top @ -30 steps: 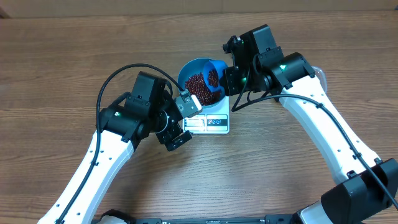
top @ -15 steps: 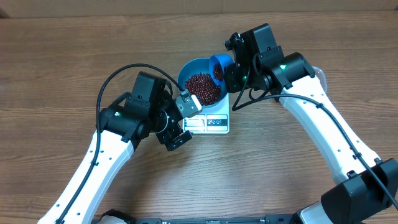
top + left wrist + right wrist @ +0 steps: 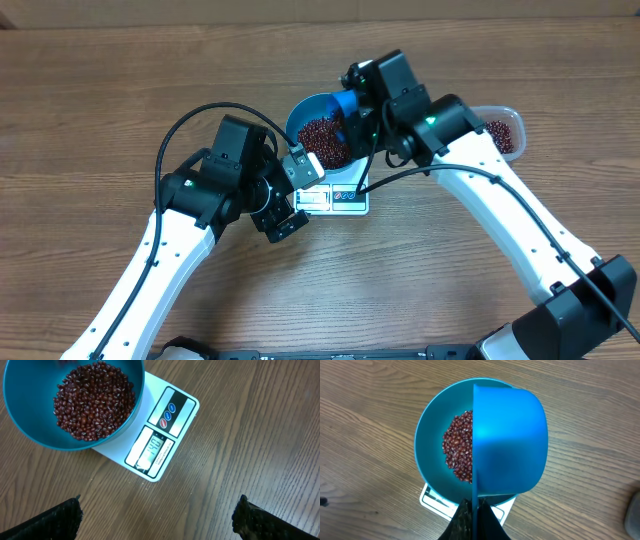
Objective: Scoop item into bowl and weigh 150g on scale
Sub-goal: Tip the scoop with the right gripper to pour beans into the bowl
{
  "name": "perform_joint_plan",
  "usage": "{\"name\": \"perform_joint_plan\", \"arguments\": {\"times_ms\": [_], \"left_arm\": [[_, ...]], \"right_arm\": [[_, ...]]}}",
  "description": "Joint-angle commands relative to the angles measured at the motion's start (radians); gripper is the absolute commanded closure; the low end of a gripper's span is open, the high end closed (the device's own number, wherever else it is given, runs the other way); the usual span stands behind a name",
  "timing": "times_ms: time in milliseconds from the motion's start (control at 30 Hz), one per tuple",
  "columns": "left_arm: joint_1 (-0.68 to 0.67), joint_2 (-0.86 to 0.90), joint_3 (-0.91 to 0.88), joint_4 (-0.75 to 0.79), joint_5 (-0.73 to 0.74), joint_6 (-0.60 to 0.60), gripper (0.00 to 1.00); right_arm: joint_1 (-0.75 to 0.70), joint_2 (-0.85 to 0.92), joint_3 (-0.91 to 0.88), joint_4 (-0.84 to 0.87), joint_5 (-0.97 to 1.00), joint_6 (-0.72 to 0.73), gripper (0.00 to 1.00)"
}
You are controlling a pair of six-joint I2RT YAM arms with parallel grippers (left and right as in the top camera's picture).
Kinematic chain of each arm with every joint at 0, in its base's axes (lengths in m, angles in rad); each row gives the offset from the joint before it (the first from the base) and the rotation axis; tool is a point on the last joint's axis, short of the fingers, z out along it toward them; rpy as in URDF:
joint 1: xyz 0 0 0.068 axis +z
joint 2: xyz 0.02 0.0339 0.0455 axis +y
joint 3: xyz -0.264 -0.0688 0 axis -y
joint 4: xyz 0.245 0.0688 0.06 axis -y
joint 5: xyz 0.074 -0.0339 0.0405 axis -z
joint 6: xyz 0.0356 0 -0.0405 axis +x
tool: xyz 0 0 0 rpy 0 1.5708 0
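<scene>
On the wooden table (image 3: 90, 80), the left gripper (image 3: 297, 196) hangs just to the left of the scale (image 3: 336, 197), touching nothing. Its jaws are spread wide and empty; in the left wrist view its two dark fingers (image 3: 55, 519) sit far apart at the bottom corners of the frame, with bare wood between them.

The scale is white and flat. Its pale display panel and three round buttons run along the edge that faces the left gripper. The display shows dark digits that read about 140.

The teal-blue bowl (image 3: 303, 112) stands upright on the scale and covers most of its platform, leaving only the panel edge bare. The item, a loose heap of small dark red-brown beans (image 3: 322, 142), lies in the bottom of the bowl and fills it only partway, well below the rim.

Over the right half of the bowl hangs a small blue scoop (image 3: 346, 103), tipped so that its smooth outer wall faces the right wrist camera and its mouth faces the beans. The right gripper (image 3: 358, 112) is clamped narrowly on the scoop's thin handle, just above the bowl's right rim.

Further right, partly hidden behind the right arm, a clear plastic tub (image 3: 503, 131) holds more beans.
</scene>
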Motion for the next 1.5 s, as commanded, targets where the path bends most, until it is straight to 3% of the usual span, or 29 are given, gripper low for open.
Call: {"name": "perform_joint_plan", "arguments": {"times_ms": [0, 1467], "left_arm": [[-0.002, 0.005, -0.005, 0.004, 0.008, 0.019, 0.0], [-0.002, 0.005, -0.005, 0.004, 0.008, 0.019, 0.0]], "right_arm": [[0.003, -0.006, 0.029, -0.002, 0.058, 0.003, 0.96], [-0.004, -0.002, 0.029, 0.002, 0.053, 0.028, 0.96]]}}
